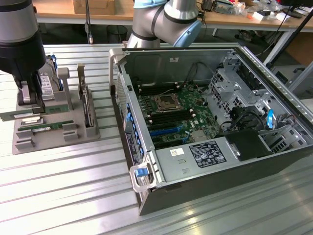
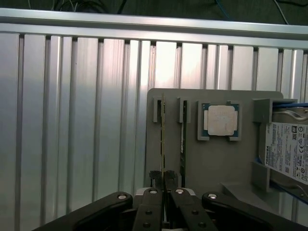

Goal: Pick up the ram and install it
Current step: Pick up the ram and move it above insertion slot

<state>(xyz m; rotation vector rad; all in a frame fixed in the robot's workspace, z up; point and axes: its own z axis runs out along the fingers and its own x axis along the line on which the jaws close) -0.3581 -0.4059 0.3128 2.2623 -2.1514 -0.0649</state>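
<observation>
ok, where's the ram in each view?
Exterior view: the ram is the green stick in the gripper, above the gray tray, at the exterior view's left, beside the open computer case.
Wrist view: the ram is the thin edge-on stick in line with the tool; a second stick sits between it and the CPU.
Shared landmark: the gray tray.

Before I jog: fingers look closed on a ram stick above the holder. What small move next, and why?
Probably a slow move toward the open case: the fingers are shut on the ram, on edge clear above the grey holder and a second stick.
</observation>
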